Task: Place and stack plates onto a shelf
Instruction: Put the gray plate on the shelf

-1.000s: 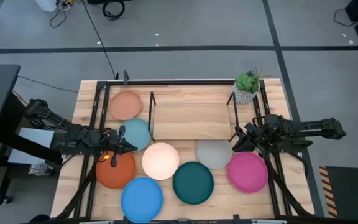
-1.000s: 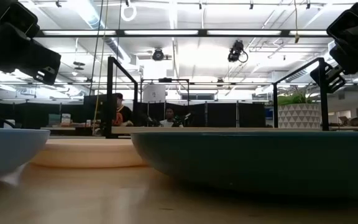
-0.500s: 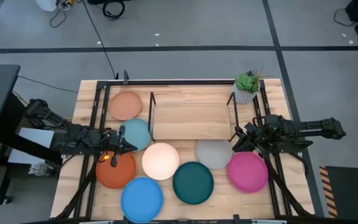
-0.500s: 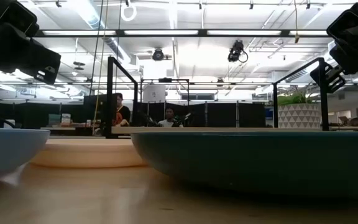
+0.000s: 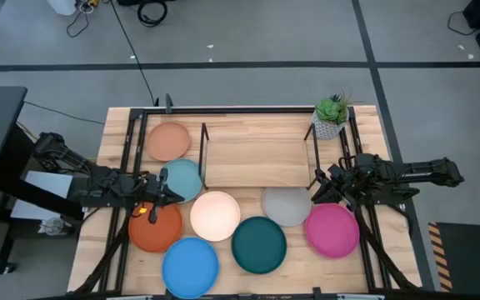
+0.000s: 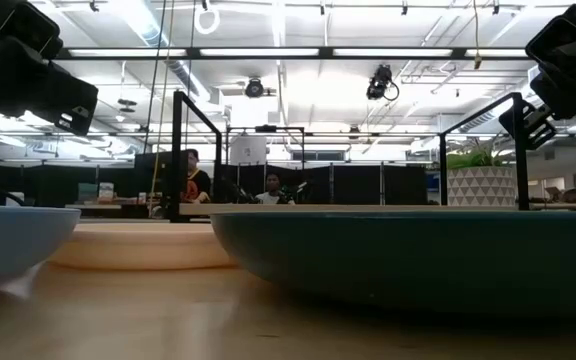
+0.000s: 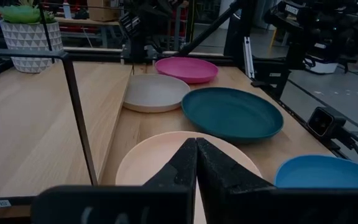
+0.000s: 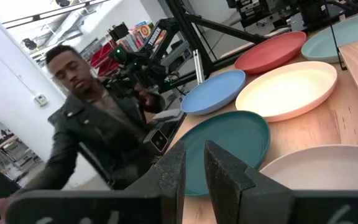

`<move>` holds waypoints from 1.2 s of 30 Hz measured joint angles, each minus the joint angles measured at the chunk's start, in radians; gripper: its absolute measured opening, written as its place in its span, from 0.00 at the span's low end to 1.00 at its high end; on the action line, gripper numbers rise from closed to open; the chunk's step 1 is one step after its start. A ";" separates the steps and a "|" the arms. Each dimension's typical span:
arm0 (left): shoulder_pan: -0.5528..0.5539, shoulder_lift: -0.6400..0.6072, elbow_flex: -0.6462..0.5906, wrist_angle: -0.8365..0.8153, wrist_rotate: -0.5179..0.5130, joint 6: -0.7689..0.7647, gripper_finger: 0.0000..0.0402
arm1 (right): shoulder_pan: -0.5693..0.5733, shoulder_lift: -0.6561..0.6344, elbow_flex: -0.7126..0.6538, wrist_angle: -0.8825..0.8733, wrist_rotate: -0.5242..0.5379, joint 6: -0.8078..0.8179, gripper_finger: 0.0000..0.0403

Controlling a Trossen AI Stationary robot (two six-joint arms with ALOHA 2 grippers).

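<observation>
Eight plates lie flat on the wooden table: peach (image 5: 168, 140), light teal (image 5: 182, 179), orange (image 5: 155, 227), cream (image 5: 215, 215), dark teal (image 5: 259, 244), grey (image 5: 287, 206), magenta (image 5: 333, 230) and blue (image 5: 190, 265). The shelf (image 5: 255, 154), black rods on a light wood base, stands at the far middle with nothing on it. My left gripper (image 5: 167, 193) hangs shut above the near edge of the light teal plate, its fingers (image 7: 196, 155) pointing level across the cream plate (image 7: 166, 163). My right gripper (image 8: 194, 155) hovers by the grey plate's right side, a narrow empty gap between its fingers.
A potted plant (image 5: 330, 117) stands at the shelf's far right corner. A black frame (image 5: 132, 150) edges the table, and the shelf's upright rods (image 7: 79, 124) stand at the left and right ends of its base. A person (image 8: 86, 124) shows beyond the table in the right wrist view.
</observation>
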 joint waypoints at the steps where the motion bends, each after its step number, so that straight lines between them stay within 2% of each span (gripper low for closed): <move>1: 0.000 0.000 0.000 0.022 0.000 0.001 0.04 | 0.000 0.000 0.000 0.000 0.000 0.000 0.16; 11: 0.000 0.000 0.000 0.237 0.000 -0.052 0.04 | -0.001 0.000 0.000 0.042 0.045 -0.113 0.16; 17: 0.000 0.000 0.000 0.287 0.000 -0.056 0.04 | -0.001 0.000 0.000 0.048 0.108 -0.144 0.16; 23: 0.001 0.000 0.000 0.312 0.000 -0.041 0.04 | -0.001 0.000 0.000 0.052 0.166 -0.131 0.16; 27: 0.001 0.000 0.000 0.327 -0.001 0.021 0.04 | -0.001 0.000 0.000 0.086 0.196 -0.134 0.16; 31: 0.001 0.000 0.000 0.327 -0.055 0.060 0.04 | -0.003 -0.001 0.000 0.118 0.241 -0.027 0.16; 34: 0.001 0.000 0.000 0.332 -0.109 0.056 0.04 | -0.008 -0.001 0.045 0.030 0.280 -0.032 0.16; 36: 0.001 0.000 0.000 0.333 -0.116 0.056 0.04 | 0.006 0.001 0.078 -0.063 0.389 -0.093 0.15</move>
